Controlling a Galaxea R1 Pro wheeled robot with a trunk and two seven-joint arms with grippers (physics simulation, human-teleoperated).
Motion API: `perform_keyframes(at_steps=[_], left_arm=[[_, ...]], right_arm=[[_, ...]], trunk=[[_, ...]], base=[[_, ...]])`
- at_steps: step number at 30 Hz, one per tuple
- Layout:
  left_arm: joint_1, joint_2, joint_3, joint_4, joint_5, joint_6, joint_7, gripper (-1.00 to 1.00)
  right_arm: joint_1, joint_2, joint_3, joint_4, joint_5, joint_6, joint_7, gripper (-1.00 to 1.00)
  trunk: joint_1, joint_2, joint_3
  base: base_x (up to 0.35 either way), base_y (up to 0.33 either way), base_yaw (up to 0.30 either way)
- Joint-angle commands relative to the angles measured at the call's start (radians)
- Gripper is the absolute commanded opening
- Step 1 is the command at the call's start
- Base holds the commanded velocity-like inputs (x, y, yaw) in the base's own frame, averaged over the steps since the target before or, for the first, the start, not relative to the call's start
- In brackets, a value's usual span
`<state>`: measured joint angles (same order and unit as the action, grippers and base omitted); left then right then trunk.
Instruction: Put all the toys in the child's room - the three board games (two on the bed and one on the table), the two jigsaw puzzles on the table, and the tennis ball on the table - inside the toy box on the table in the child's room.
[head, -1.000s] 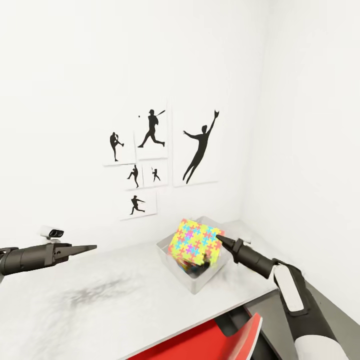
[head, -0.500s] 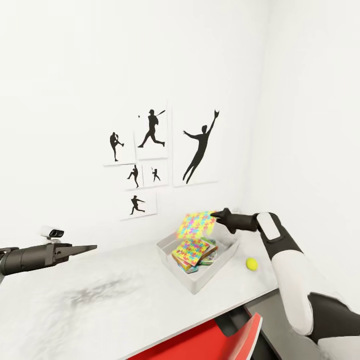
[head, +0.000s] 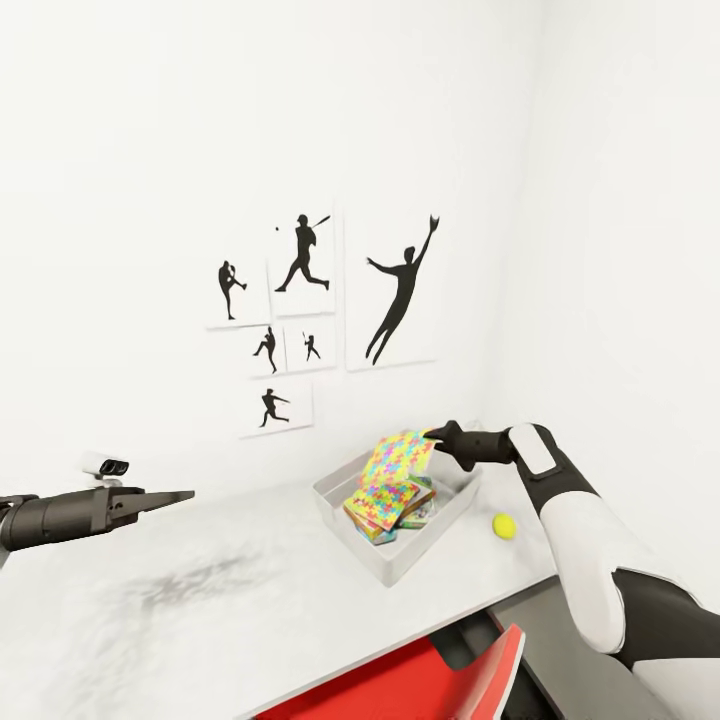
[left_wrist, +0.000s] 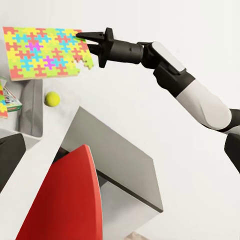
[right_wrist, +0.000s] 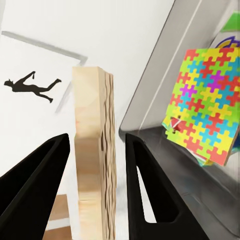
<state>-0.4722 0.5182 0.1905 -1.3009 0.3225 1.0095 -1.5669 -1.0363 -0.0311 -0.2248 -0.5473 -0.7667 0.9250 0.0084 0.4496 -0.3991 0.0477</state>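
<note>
The right gripper (head: 432, 434) hangs above the grey toy box (head: 400, 560), which stands on the white bench (head: 200, 610) near the corner of the room. In the left wrist view its fingers (left_wrist: 87, 36) stand apart on either side of the upper corner of a jigsaw sheet (head: 400, 457), and the sheet hangs from that corner over the open box. In the right wrist view the two dark fingers stand a little apart on either side of a thin pale wood-grained edge, which looks to be the sheet seen end-on, though whether they press on it cannot be told there.

Inside the box a second jigsaw sheet (head: 380, 500) lies flat on top of a stack of game boxes (head: 420, 512), whose printed edges show beside it. The tennis ball (head: 504, 526) rests on the bench just beside the box, on the side toward the right arm.

The left gripper (head: 178, 495) is held out level above the bench, well apart from the box, its fingers wide open with nothing between them. A red chair (head: 420, 680) stands at the near edge of the bench.
</note>
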Motion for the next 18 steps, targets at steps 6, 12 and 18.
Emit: perform_keyframes(at_steps=[6,12,18], left_arm=[[0.0,0.0,-0.001,0.0,0.0,0.011,-0.004,1.0],[0.001,-0.026,-0.004,0.0,-0.006,0.009,-0.004,1.0],[0.013,-0.039,-0.014,0.002,-0.008,-0.056,-0.004,1.0]], right_arm=[[0.001,-0.003,-0.008,0.004,0.001,0.005,0.002,-1.0],[0.002,-0.003,-0.012,0.004,-0.001,0.005,0.008,-1.0],[0.002,-0.002,-0.007,-0.002,0.001,0.005,0.072,-1.0]], trunk=[[0.0,-0.001,-0.01],[0.0,-0.001,-0.02],[0.0,-0.001,-0.03]], base=[[0.0,0.0,0.0],[0.0,0.0,0.0],[0.0,0.0,0.0]])
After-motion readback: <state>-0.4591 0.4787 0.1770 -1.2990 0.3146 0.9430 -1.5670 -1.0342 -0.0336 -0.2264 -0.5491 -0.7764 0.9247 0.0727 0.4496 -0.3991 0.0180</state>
